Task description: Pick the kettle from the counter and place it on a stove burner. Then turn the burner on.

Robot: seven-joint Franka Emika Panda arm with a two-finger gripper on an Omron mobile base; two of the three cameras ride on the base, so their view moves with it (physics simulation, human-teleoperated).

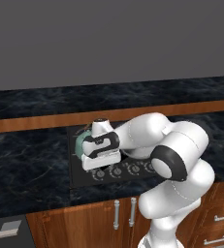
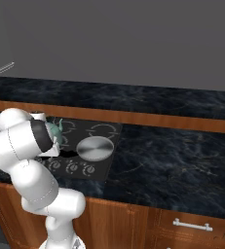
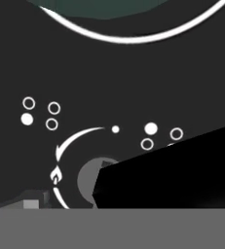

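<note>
The kettle point(image 1: 80, 144) already stands on the stove burner point(image 3: 128, 34) of the cooktop point(image 2: 104, 131), so placing seems done, and the gripper point(image 3: 102, 187), jaw state impossible to tell, sits at a knob point(image 3: 92, 177), which is probably not yet turned.

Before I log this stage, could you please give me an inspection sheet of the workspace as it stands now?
Surface: black marbled counter with a wooden strip behind, black glass cooktop set into it.
Job's things: mint-green kettle stands on the cooktop, within a white burner ring; grey knob with flame mark sits just ahead of the hand.
Clutter: silver pan on the cooktop, beside the kettle.
Grippers: gripper low over the knob row; one dark finger at the knob, open or shut unclear.
Cables: nothing seen.
Surroundings: wooden cabinet fronts with metal handles, grey wall.
</note>
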